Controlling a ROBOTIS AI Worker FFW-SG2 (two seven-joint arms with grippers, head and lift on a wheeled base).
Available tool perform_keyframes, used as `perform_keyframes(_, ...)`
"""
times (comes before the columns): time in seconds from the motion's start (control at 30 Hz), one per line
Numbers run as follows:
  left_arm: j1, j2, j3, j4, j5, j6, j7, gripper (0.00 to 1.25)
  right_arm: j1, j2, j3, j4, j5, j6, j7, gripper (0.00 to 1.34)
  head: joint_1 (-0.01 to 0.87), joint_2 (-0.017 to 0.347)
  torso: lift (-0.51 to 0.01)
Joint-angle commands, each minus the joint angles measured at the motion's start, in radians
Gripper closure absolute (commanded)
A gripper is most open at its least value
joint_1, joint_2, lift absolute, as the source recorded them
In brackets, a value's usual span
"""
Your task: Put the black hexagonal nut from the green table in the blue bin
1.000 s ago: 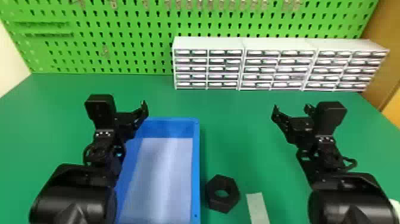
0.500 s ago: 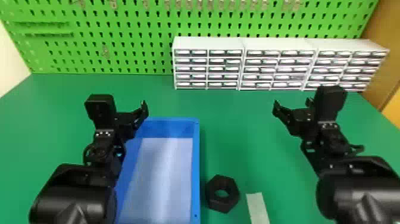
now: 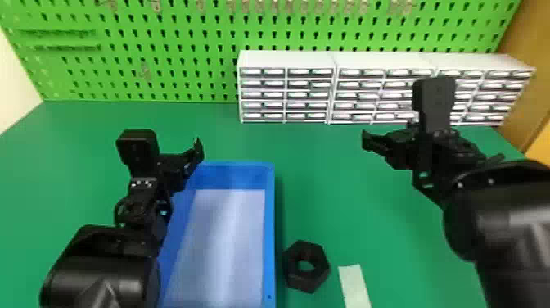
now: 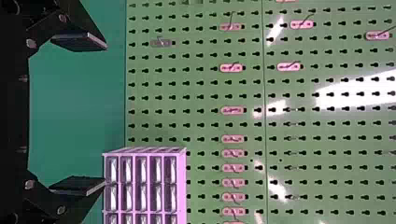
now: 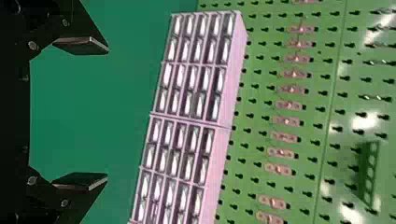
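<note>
There's the black hexagonal nut [image 3: 298,282], round-holed, flat on the desk [image 3: 352,204], left gripper [image 3: 198,150] and right gripper [image 3: 367,141] wide open, empty!

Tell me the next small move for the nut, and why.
I'd probably bring the right gripper back toward the robot and inward, above the nut. The nut lies on the green table, just right of the blue bin, while that gripper hangs open and empty, farther forward and to the right.
</note>
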Motion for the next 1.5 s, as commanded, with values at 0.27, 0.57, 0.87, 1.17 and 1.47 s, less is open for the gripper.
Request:
perform_keyframes(0.27, 0.000, 0.000, 0.003, 0.000, -0.003, 0.000, 0.000, 0.25, -0.100, -0.023, 0.124, -0.041, 0.180, 0.298, 0.233, 0.32, 0.686, 0.051, -0.096)
perform_keyframes(0.57, 0.000, 0.000, 0.003, 0.000, -0.005, 0.000, 0.000, 0.25, -0.149, -0.052, 0.251, -0.029, 0.278, 0.403, 0.389, 0.32, 0.686, 0.051, -0.096)
perform_keyframes(0.87, 0.000, 0.002, 0.005, 0.000, -0.005, 0.000, 0.000, 0.25, -0.220, -0.103, 0.396, 0.020, 0.277, 0.470, 0.526, 0.32, 0.686, 0.051, -0.096)
perform_keyframes(1.17, 0.001, 0.002, 0.006, 0.000, -0.005, 0.000, 0.000, 0.25, -0.269, -0.118, 0.495, 0.092, 0.389, 0.499, 0.727, 0.32, 0.686, 0.051, -0.096)
perform_keyframes(1.47, 0.001, 0.002, 0.009, 0.000, -0.005, 0.000, 0.000, 0.25, -0.295, -0.120, 0.564, 0.163, 0.491, 0.515, 0.902, 0.32, 0.686, 0.051, -0.096)
